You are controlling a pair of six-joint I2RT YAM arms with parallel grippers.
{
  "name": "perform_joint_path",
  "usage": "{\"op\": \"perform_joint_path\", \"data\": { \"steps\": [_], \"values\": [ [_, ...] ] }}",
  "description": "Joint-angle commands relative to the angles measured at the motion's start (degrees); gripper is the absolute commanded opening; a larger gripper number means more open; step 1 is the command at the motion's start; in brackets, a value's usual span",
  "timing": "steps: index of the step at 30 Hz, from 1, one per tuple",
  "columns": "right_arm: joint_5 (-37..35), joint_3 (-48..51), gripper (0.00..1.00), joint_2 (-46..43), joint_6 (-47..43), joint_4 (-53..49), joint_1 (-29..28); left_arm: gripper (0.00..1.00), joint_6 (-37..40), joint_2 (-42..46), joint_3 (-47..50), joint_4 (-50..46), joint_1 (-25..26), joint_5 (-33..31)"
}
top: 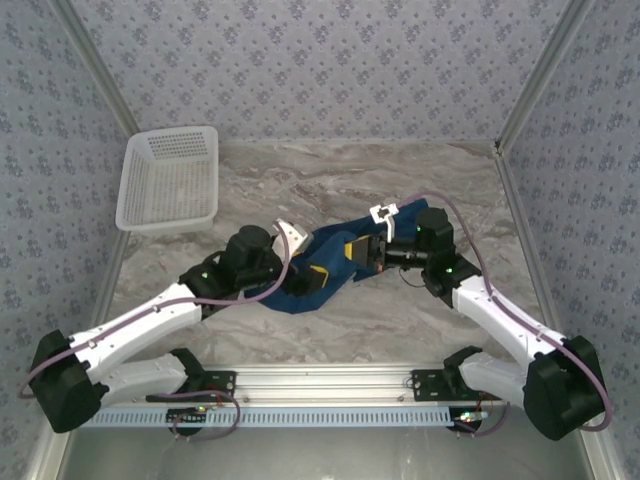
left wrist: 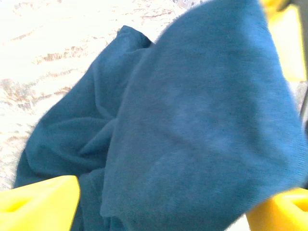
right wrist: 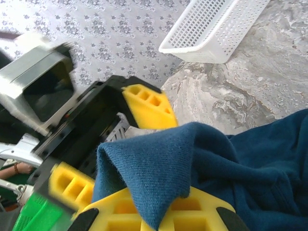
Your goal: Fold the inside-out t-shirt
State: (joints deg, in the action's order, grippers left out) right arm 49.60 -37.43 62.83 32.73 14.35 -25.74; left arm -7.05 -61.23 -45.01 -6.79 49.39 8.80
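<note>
The inside-out t-shirt point(top: 300, 285) is a dark navy heap bunched at mid-table between the two arms. My right gripper point(top: 362, 250) reaches in from the right and is shut on a raised fold of the shirt point(right wrist: 163, 163), which drapes over its yellow fingers point(right wrist: 202, 211). My left gripper point(top: 322, 270) faces it from the left, open, its yellow fingers point(left wrist: 38, 202) spread wide with cloth point(left wrist: 192, 125) lying loosely between them. In the right wrist view the left gripper point(right wrist: 110, 144) stands just behind that fold. The shirt's sleeves and label are hidden in the folds.
A white lattice basket point(top: 170, 178) sits at the back left of the marble table point(top: 400, 185). Patterned walls enclose the back and both sides. A metal rail point(top: 330, 380) with the arm bases runs along the near edge.
</note>
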Motion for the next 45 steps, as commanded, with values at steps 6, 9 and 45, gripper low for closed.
{"op": "perform_joint_path", "data": {
  "steps": [6,9,45],
  "values": [
    [-2.0,-2.8,0.00,1.5,2.9,-2.4,0.0,0.92,8.6,-3.2,-6.3,-3.6,4.2,-14.0],
    [-2.5,-2.7,0.00,1.6,2.9,-2.7,0.0,0.82,7.8,-4.9,-7.9,-3.0,4.7,-12.7],
    [-6.7,-3.4,0.00,2.1,4.7,-8.2,0.3,0.52,13.9,-14.5,-16.6,-6.3,7.4,-21.8]
  ]
}}
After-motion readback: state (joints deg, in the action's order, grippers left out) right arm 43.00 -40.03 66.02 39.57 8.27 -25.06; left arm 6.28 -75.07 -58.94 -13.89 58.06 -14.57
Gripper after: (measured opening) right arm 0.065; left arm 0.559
